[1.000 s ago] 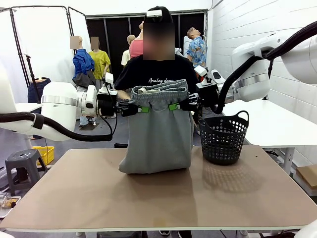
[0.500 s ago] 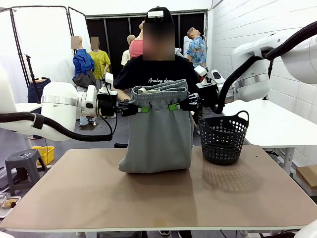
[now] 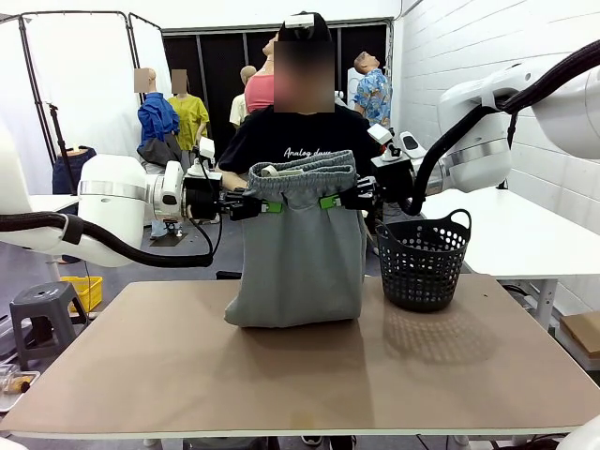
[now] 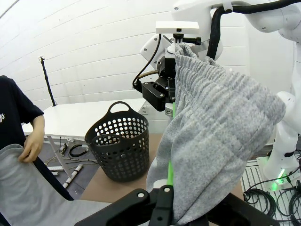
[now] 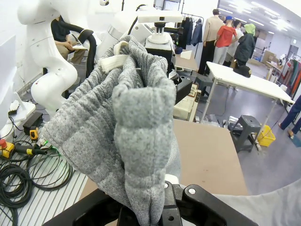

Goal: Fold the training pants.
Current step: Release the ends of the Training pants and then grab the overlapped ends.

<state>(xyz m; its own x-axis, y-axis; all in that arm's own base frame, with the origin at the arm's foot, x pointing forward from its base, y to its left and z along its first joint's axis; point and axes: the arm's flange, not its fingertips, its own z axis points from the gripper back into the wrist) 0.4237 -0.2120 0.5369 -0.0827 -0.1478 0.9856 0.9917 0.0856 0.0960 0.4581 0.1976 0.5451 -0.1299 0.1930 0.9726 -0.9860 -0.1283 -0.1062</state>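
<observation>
The light grey training pants (image 3: 298, 258) hang by their gathered waistband between my two grippers, and their lower part hangs smooth down to the table (image 3: 187, 375). My left gripper (image 3: 267, 204) is shut on the waistband's left side. My right gripper (image 3: 330, 201) is shut on its right side. In the left wrist view my left gripper (image 4: 162, 207) pinches the fabric (image 4: 211, 136), which stretches across to the right gripper (image 4: 171, 92). In the right wrist view my right gripper (image 5: 155, 212) clamps the thick grey cloth (image 5: 127, 127). The cloth hides the fingertips.
A black mesh basket (image 3: 422, 262) stands on the table to the right of the pants, also the basket (image 4: 120, 148). A person in a black shirt (image 3: 300, 136) stands behind the pants, one hand (image 4: 30, 146) above pale grey cloth (image 4: 28, 188). The table's near half is bare.
</observation>
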